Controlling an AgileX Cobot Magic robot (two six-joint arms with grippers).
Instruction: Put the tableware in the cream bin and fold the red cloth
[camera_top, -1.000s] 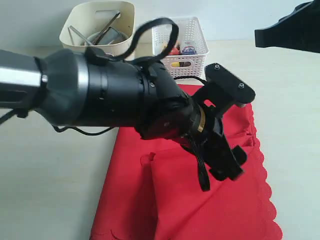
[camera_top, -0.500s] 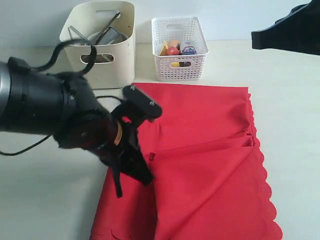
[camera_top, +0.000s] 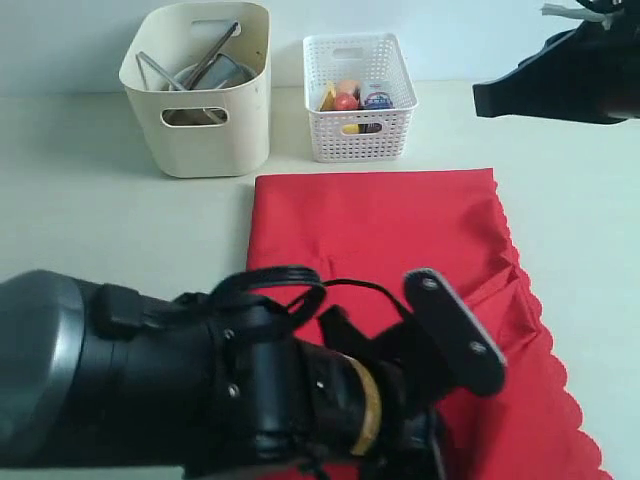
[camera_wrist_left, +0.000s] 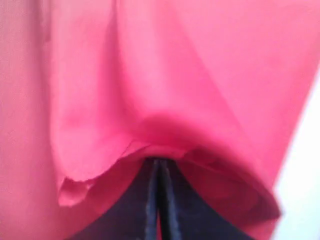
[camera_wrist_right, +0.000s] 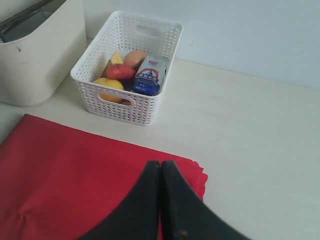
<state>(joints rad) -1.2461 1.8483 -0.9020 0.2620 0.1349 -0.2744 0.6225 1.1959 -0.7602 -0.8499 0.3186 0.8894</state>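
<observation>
The red cloth (camera_top: 400, 230) lies on the table, its scalloped edge on the right, with a crease across its middle. My left arm (camera_top: 250, 400) fills the near foreground and hides the cloth's near part. In the left wrist view my left gripper (camera_wrist_left: 159, 161) is shut on a bunched fold of the red cloth (camera_wrist_left: 150, 75). My right gripper (camera_wrist_right: 161, 163) is shut and holds nothing; it hangs over a corner of the cloth (camera_wrist_right: 60, 170). The cream bin (camera_top: 215, 140) at the back left holds steel and dark tableware (camera_top: 200, 70).
A white lattice basket (camera_top: 360, 130) with food items stands right of the cream bin, just behind the cloth's far edge. The right arm (camera_top: 560, 85) hangs dark at the upper right. Bare tabletop (camera_top: 100, 220) lies left of the cloth.
My left arm swung from over the cloth's middle to its left edge, then to the near foreground. The cloth's near-left part has shifted right, so its left edge now runs straighter.
</observation>
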